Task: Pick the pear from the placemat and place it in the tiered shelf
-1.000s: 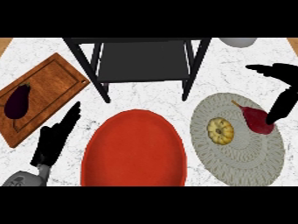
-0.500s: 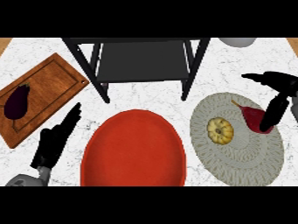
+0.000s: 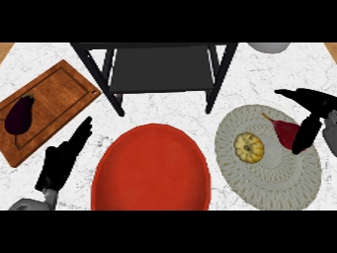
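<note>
Pear [image 3: 284,131], dark red, is lying on the grey placemat [image 3: 273,173] toward its 1 o'clock edge and is being reached for by the right hand [image 3: 311,123], whose fingers are spread wide over it, not closed. At the pear's 8 o'clock, a yellow squash [image 3: 248,147] is being kept. At 11 o'clock the tiered shelf [image 3: 160,69] is standing. At 9 o'clock, past the red plate [image 3: 152,170], the left hand [image 3: 63,158] is resting with fingers straight.

Marbled white counter [image 3: 171,99]; grained wooden board [image 3: 51,106]; woven cloth placemat [image 3: 273,168]; matt black shelf [image 3: 160,69]; smooth red plate [image 3: 152,170]; glossy eggplant [image 3: 19,114].
</note>
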Robot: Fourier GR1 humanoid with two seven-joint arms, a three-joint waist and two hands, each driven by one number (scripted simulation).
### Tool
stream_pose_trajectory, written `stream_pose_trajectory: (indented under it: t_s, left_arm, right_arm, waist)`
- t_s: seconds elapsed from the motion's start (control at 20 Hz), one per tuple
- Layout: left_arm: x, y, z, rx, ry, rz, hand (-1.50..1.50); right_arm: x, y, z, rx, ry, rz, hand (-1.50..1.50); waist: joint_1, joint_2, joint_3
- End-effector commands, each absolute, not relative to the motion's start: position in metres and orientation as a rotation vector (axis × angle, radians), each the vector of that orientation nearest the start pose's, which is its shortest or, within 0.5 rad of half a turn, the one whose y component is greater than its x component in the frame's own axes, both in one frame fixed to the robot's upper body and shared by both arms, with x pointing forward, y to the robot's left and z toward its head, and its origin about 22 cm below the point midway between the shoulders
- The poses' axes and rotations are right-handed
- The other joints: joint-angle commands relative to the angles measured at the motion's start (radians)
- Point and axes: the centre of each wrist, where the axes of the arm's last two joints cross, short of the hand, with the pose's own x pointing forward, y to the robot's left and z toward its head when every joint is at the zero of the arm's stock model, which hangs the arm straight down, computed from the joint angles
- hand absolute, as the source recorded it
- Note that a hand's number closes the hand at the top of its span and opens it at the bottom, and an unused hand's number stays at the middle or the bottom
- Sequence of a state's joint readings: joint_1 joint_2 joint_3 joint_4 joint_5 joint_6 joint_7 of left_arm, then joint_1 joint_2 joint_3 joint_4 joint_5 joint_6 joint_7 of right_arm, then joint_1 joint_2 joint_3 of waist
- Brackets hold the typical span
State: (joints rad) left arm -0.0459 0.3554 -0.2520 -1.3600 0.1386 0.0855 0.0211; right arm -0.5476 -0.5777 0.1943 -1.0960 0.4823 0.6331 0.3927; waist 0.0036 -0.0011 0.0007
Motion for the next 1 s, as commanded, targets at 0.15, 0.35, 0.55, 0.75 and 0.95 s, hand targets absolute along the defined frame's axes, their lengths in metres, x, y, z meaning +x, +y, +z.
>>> stream_pose_trajectory:
  t_s: [0.15,0.35,0.55,0.75,0.95]
  left_arm:
    - [0.244,0.264,-0.046,0.089,-1.3,-0.27,0.0]
    - [0.232,0.277,-0.031,0.1,-1.314,-0.291,0.0]
    - [0.247,0.247,-0.032,0.107,-1.324,-0.286,0.0]
    - [0.241,0.255,-0.04,0.112,-1.309,-0.282,0.0]
    - [0.241,0.258,-0.033,0.098,-1.299,-0.286,0.0]
  right_arm:
    - [0.359,-0.304,0.065,-0.593,-0.675,1.239,-1.5]
    - [0.353,-0.315,0.073,-0.596,-0.682,1.258,-1.5]
    - [0.363,-0.311,0.05,-0.599,-0.655,1.266,-1.5]
    - [0.364,-0.326,0.047,-0.577,-0.669,1.255,-1.5]
    - [0.359,-0.318,0.025,-0.578,-0.653,1.252,-1.5]
  waist:
    - [-0.002,0.002,-0.001]
    - [-0.001,0.0,-0.001]
    - [0.001,0.002,-0.001]
    - [0.001,0.002,-0.001]
    - [0.0,0.001,-0.001]
